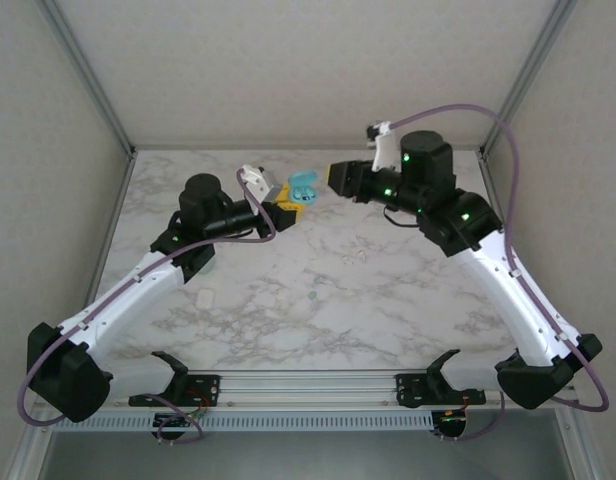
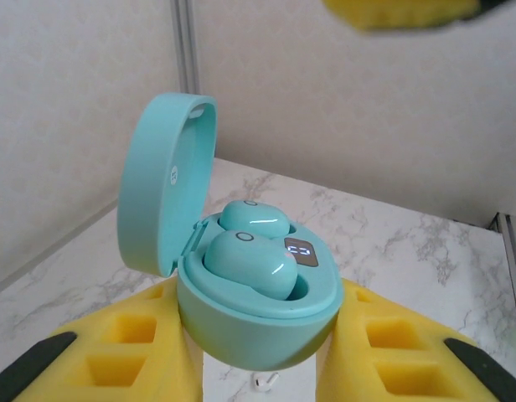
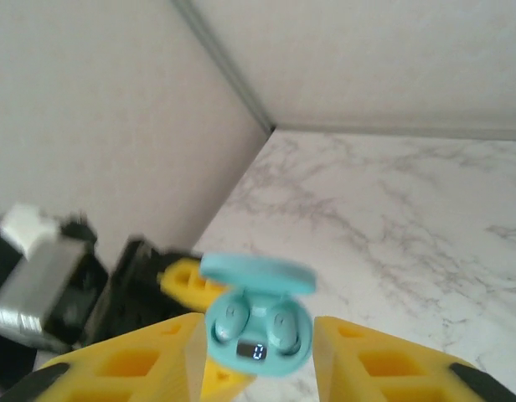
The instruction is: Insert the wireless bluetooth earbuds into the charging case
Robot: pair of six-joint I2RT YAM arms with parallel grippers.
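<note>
The white, grey-veined marble desk (image 1: 408, 300) carries little. A small white item (image 1: 205, 298) lies on its left part, a tiny teal speck (image 1: 312, 296) near the middle, well apart from it. The left wrist view shows a white earbud (image 2: 262, 381) lying on the marble.

Noted teal charging case (image 1: 304, 184), lid up, held at yellow tips of left gripper (image 1: 291, 205), raised above marble table (image 1: 408, 300). Found right gripper (image 1: 335, 176) just beside case, nose toward it. Spotted 1 tiny teal speck (image 1: 312, 296) and a few small white items (image 1: 204, 298) on tabletop.
</note>
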